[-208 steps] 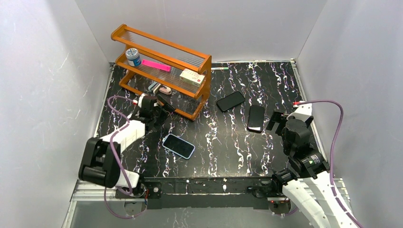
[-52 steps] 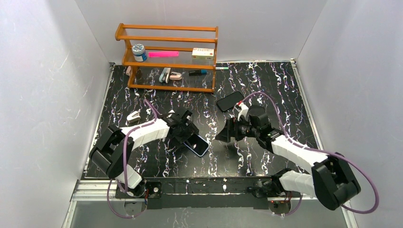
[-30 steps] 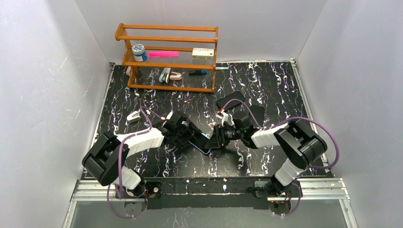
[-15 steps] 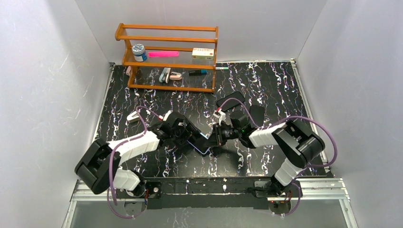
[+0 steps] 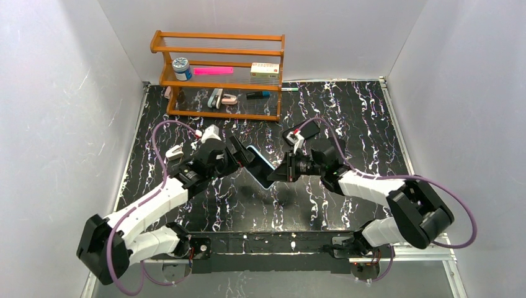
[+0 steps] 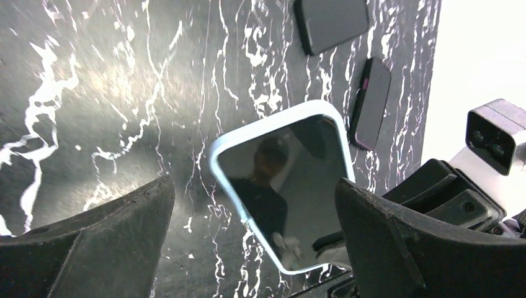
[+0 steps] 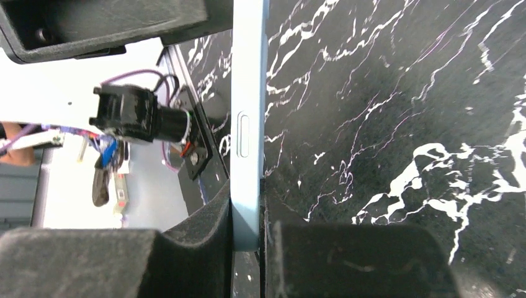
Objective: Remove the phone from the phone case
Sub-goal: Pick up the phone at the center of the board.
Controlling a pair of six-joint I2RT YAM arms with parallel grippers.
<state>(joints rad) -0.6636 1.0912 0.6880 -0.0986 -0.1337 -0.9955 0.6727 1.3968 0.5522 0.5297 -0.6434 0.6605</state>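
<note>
The phone, dark-screened in its light blue phone case, hangs tilted above the table's middle. My right gripper is shut on its lower right end. In the right wrist view the case's edge runs up from between the two closed pads, its side button showing. My left gripper is open at the phone's upper left. In the left wrist view the glossy screen lies between my wide-spread fingers, touching neither.
A wooden shelf with small items stands at the back left. A black phone lies behind my right arm. The left wrist view shows two dark phones on the table. A small white object lies left of my left arm.
My right gripper shut on the phone's end and raised it off the table. My left gripper opened wide and came up beside the phone's upper left end.
</note>
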